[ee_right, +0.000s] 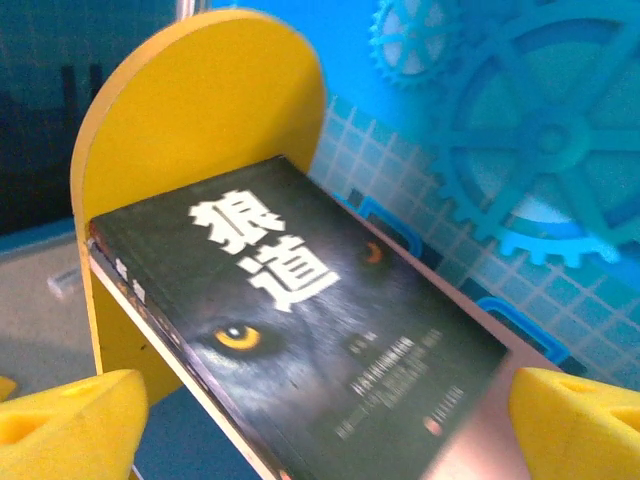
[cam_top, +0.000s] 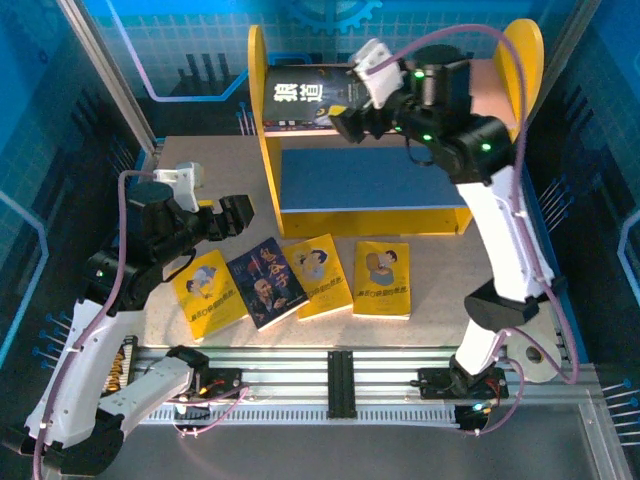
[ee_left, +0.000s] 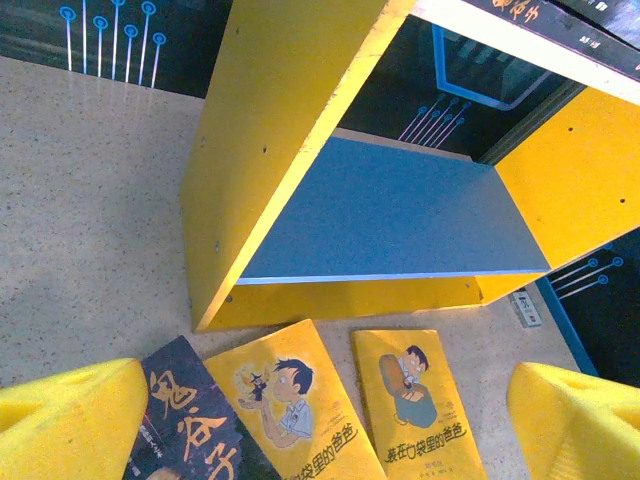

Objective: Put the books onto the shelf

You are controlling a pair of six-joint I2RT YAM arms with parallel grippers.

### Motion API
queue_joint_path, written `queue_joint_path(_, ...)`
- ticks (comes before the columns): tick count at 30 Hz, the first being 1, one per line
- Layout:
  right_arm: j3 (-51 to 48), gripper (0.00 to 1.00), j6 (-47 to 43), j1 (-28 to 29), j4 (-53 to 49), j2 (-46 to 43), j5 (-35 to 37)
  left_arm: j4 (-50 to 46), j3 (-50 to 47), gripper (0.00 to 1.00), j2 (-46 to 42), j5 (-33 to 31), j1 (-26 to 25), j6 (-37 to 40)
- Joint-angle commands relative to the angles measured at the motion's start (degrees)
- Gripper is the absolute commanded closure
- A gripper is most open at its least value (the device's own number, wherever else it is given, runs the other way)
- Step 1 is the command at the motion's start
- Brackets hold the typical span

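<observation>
Four books on the counter [cam_top: 150, 170]: the left yellow book [cam_top: 208, 292], dark portrait book [cam_top: 265, 283], middle yellow book [cam_top: 318, 275] and right yellow book [cam_top: 383, 280] are lying flat in a row, just in front of the shelf [cam_top: 262, 110].
Fifth book: the wolf-cover book [cam_top: 300, 100] is lying flat on the pink upper board [cam_top: 488, 80], with its left end close against the yellow side panel.
Right hand [cam_top: 348, 118]: it is hovering at the upper board's front, over the wolf-cover book's right end. Its wrist view is showing the yellow pads [ee_right: 70, 420] spread wide with the book between them; the near end is blurred, but they seem to be gripping nothing.
Left hand [cam_top: 228, 215]: it is hanging above the counter beside the left yellow book, jaws wide and holding nothing.
Left wrist extras: this view is looking under the upper board, showing the blue lower board [ee_left: 390, 210].
Edges and room: the lower board is offering open room between the side panels, and the wolf-cover book's long edge is running along the upper board's front edge.
</observation>
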Motion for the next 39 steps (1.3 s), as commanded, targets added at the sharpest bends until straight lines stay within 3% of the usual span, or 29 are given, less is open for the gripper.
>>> queue_joint_path(1, -3.51, 0.07, 7.54, -4.51, 1.12, -3.14, -4.57, -0.42, -0.66, 0.06, -1.38, -0.51, 0.18, -0.32)
queue_joint_path(6, -10.96, 0.12, 14.08, -12.48, 3.55, -5.42, -15.64, -2.0, -0.24, 0.06, -1.83, -0.6, 0.18, -0.57)
queue_joint_path(11, -21.25, 0.13, 14.12, -14.87, 9.86, -7.95, -19.06, -2.71, -0.63, 0.06, -2.38, -0.69, 0.18, -0.94)
queue_joint_path(16, -24.47, 0.15, 15.53, -17.68, 12.37, -6.89, -24.01, -2.92, -1.4, 0.06, -2.49, -0.95, 0.18, -1.04)
queue_joint_path(39, -28.73, 0.22, 16.08, -17.83, 14.22, -6.31, -29.77, -2.2, -2.3, 0.06, -2.48, -1.04, 0.17, -1.04)
